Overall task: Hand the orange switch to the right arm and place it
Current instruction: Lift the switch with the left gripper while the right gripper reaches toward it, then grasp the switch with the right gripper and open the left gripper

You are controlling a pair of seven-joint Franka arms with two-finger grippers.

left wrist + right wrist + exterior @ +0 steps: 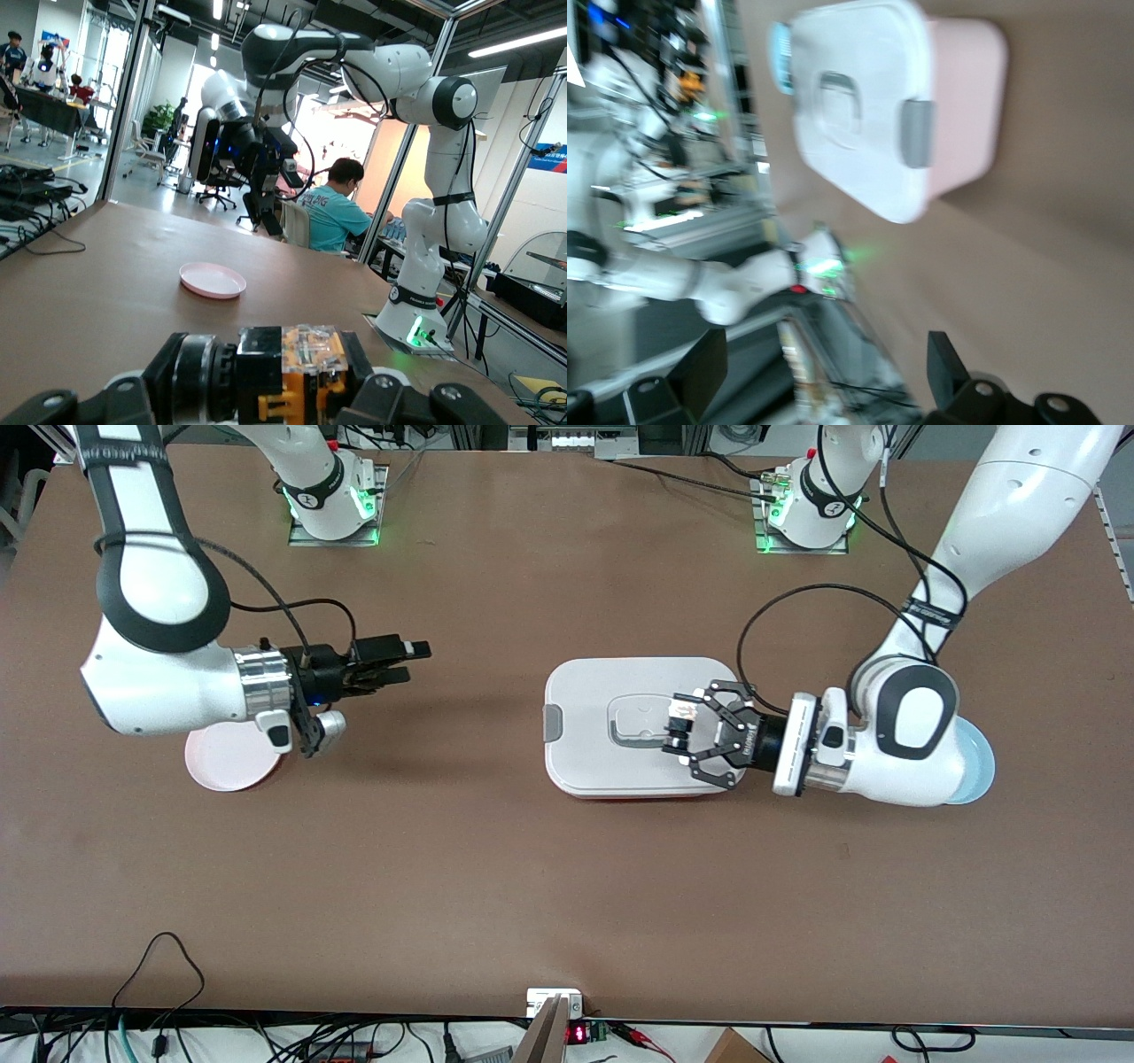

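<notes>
A: Two plates are half hidden. The pale blue plate (976,766) shows only a sliver under the left arm's elbow, and the pink plate (229,760) is partly covered by the right arm's wrist.

B: And the orange switch (680,722)?

A: Clamped in the left gripper (677,731), held over the white lid of the lunch box (585,691). In the left wrist view the orange switch (297,372) is a black barrel with a clear cap and orange body, its lower part cut off by the frame edge, squeezed between the black fingers (199,376).

B: The box itself?

A: Rounded, smooth plastic, grey latch at its nine o'clock end in the front view; a pink base shows beneath the lid in the right wrist view (966,106), blurred.

B: The right gripper (403,662)?

A: Slim, black, hanging over bare brown table at the pink plate's two o'clock in the front view, fingers spread apart and empty.
</notes>
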